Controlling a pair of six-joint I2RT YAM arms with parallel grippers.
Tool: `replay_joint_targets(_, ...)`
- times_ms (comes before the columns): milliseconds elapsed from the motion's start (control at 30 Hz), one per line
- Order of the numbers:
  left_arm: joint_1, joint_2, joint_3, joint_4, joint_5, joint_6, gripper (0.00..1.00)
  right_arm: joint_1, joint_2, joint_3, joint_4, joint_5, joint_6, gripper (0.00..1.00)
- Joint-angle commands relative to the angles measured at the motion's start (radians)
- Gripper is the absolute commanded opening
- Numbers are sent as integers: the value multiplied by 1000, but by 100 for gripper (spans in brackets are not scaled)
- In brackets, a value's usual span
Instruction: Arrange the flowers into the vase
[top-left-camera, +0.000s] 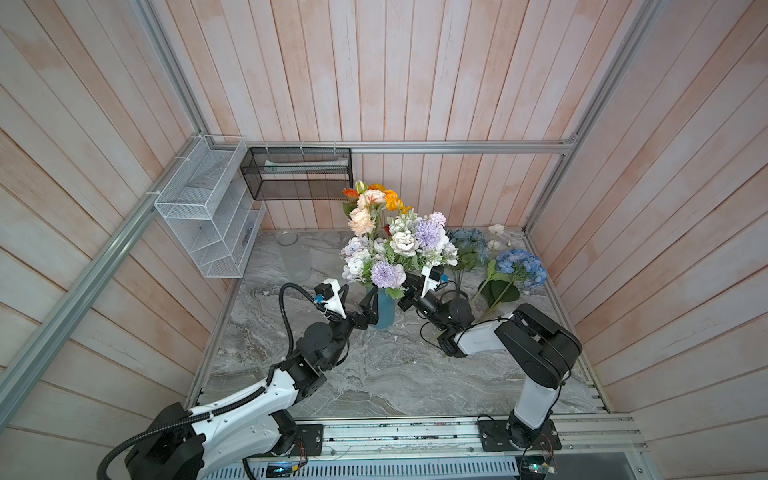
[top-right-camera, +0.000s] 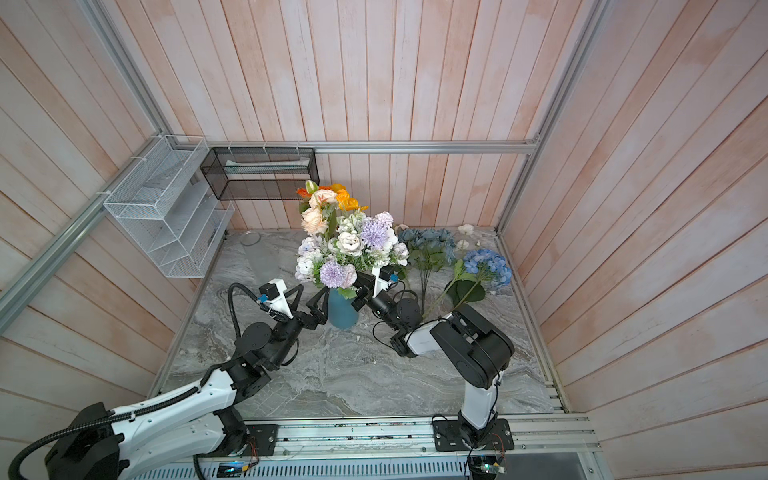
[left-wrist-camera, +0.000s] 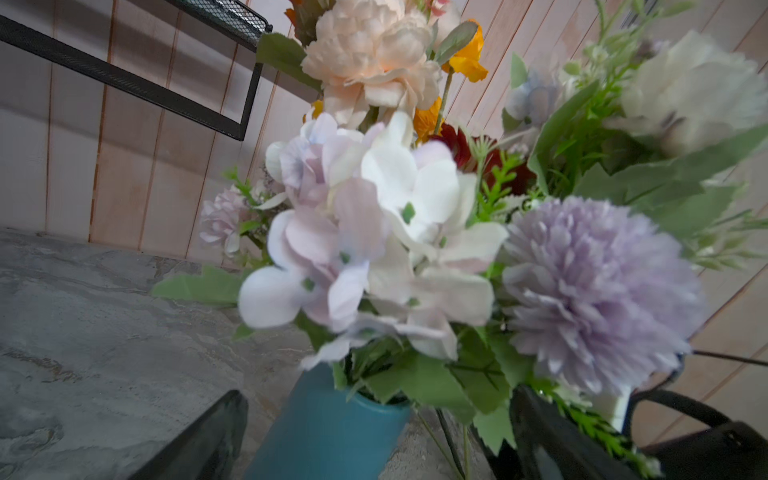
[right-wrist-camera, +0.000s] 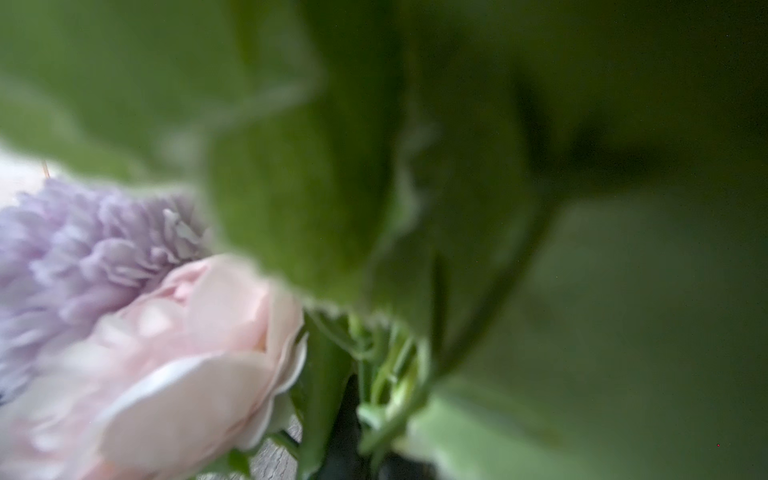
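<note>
we judge the arranging well along: most flowers (top-left-camera: 395, 245), lavender, white, peach and orange, stand bunched in the blue vase (top-left-camera: 384, 309) mid-surface (top-left-camera: 374, 374). our left gripper (top-left-camera: 360, 296) gapes just left of the vase. our right gripper (top-left-camera: 408, 286) is closed among the stems, on what we cannot tell. next, probably, the blue hydrangeas (top-left-camera: 521, 266) lying near the far right corner need fetching.

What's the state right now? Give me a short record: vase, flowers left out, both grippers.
blue vase: upright, centre, holding a full mixed bouquet
flowers left out: blue hydrangea, dusty-blue bunch, white bloom, back right
left gripper: open, close by the vase's neck, holding nothing
right gripper: shut, tucked under the bouquet's leaves; stem grip not discernible
clear glass vase: back left, no flowers
</note>
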Motion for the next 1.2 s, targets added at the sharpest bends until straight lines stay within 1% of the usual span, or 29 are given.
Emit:
replay_joint_targets(0, 4, -46, -70, -81, 38, 81, 100, 8, -15, 28, -71, -52, -31, 0)
replay_joint_targets(67, 4, -35, -107, -40, 64, 124, 100, 8, -21, 28, -87, -53, -39, 0)
replay_joint_targets(133, 4, 12, -127, 38, 107, 163, 100, 8, -28, 30, -108, -51, -44, 0)
replay_joint_targets(233, 4, 136, -112, 150, 152, 208, 100, 9, -33, 39, -142, -58, -48, 0)
replay_joint_targets(400, 9, 383, -46, 348, 137, 324, 100, 8, -47, 50, -183, -69, -52, 0)
replay_joint_targets(467, 17, 461, -20, 430, 141, 361, 100, 8, -56, 51, -203, -73, -63, 0)
replay_joint_targets(633, 69, 574, 39, 515, 183, 335, 100, 8, -76, 46, -237, -73, -85, 0)
replay_joint_targets(800, 97, 656, 96, 569, 194, 356, 100, 7, -91, 32, -253, -75, -85, 0)
replay_joint_targets(1000, 105, 772, 133, 688, 209, 359, 100, 4, -92, 30, -271, -82, -71, 0)
replay_joint_targets(1067, 105, 789, 137, 702, 209, 357, 100, 3, -95, 29, -278, -85, -65, 0)
replay_joint_targets(1167, 105, 808, 144, 708, 203, 367, 97, 0, -101, 27, -284, -90, -54, 0)
